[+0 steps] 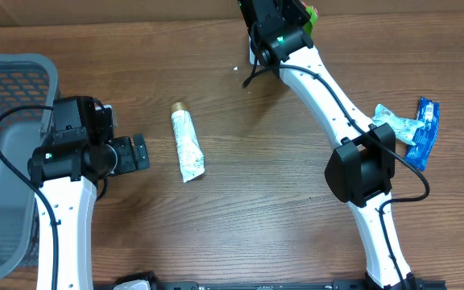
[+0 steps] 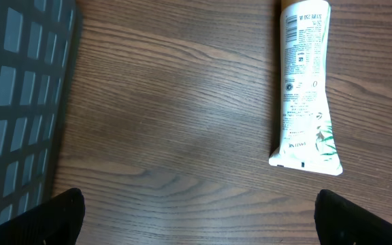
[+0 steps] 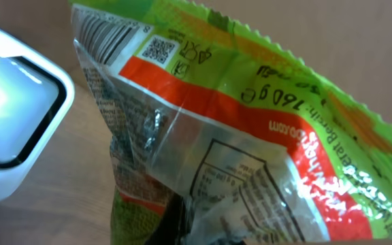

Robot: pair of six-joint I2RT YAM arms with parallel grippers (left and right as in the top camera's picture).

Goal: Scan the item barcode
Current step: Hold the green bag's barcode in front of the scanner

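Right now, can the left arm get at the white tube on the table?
Probably yes. The left gripper is open and points toward the white tube, which lies flat on bare table just ahead of it. Nothing sits between them; the basket is behind the arm.

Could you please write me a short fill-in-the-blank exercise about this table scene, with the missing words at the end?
1. The left claw is ____ and empty, beside the white squeeze tube with a gold cap.
2. The right claw is ____ on the crinkly green and orange plastic bag.
3. In the overhead view, the grey plastic mesh basket stands at the ____ edge of the picture.

Missing words: open; shut; left.
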